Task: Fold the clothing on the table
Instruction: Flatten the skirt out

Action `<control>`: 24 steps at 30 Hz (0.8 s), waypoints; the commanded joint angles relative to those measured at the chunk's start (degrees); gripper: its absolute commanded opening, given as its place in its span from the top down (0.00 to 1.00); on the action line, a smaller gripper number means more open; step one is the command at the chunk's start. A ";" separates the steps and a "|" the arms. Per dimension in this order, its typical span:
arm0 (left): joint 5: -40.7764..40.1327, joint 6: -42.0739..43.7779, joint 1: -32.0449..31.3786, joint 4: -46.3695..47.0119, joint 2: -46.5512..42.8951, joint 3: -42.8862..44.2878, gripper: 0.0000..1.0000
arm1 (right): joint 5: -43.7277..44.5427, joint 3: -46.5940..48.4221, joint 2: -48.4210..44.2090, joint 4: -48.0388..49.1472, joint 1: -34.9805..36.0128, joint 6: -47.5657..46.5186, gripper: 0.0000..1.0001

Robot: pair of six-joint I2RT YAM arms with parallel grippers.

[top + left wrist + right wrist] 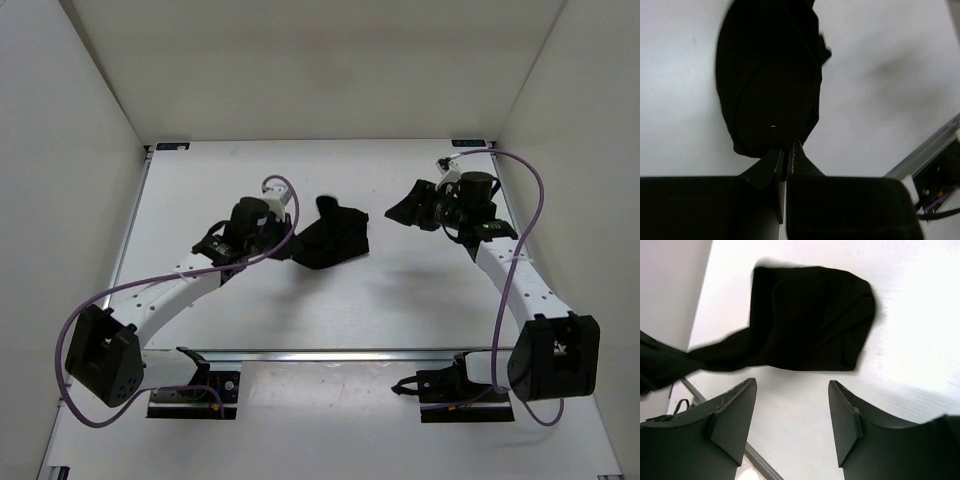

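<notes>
The clothing (332, 236) is a crumpled black bundle in the middle of the white table (330, 310). My left gripper (285, 248) meets the bundle's left edge. In the left wrist view its jaws (788, 150) are shut on the near edge of the clothing (770, 75). My right gripper (402, 210) hovers to the right of the garment, apart from it. In the right wrist view it stands open (792, 384) with only bare table between its fingers. There the clothing (810, 320) lies just ahead of the fingertips, and a strip of it trails off to the left.
White walls close in the table on the left, right and back. An aluminium rail (330, 354) runs along the near edge, with both arm bases on its near side. Purple cables (530, 190) loop off each arm.
</notes>
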 commanded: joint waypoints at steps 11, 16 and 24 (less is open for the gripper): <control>3.29 -4.10 0.34 0.95 -0.79 -11.39 1.00 | 0.40 19.27 28.15 -2.38 10.97 -12.08 0.40; 2.94 -3.58 1.22 -0.46 -1.23 -12.28 1.00 | 3.20 28.26 34.95 -8.36 17.39 -16.66 0.40; 3.55 -4.28 2.36 0.68 -2.55 -15.79 1.00 | 10.04 28.88 35.57 -8.90 26.52 -21.84 0.38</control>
